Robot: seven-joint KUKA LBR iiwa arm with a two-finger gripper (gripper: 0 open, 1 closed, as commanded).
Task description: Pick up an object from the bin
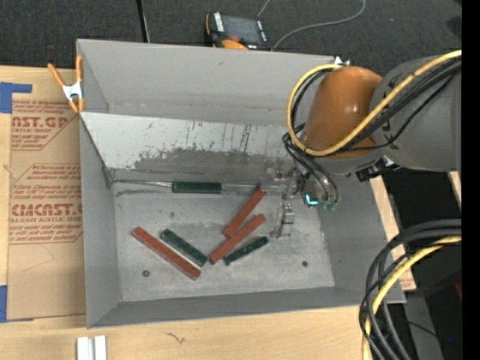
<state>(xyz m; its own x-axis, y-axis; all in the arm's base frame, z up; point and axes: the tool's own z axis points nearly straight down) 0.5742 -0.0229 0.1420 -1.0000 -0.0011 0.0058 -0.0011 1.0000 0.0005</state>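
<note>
Grey metal bin (97, 201) seen from above, with sloping walls and a scuffed floor. The arm (420, 118) enters from the right, and its body hides the bin's right rim and far right corner. Looped yellow-and-black cables (294, 115) run round the orange cover (341, 111) at the wrist.

Below the cover, the end effector (285, 222) reaches down over the right half of the floor. Its metal parts are small and blend with the grey wall behind, so it cannot be told whether it is open or closed, or whether it has hold of anything.

Six slim sticks lie on the floor:
- The long red-brown stick (166, 253) lies front left, with the left dark green stick (182, 247) against its right end.
- The rear dark green stick (197, 188) lies along the foot of the back wall, well apart from the others.
- Nearest the end effector are the upper red-brown stick (247, 210) and the lower red-brown stick (237, 238) — both slant up to the right, and their right ends are just beside it.
- The short dark green stick (246, 250) lies just below the lower one; whether they touch cannot be told.
</note>
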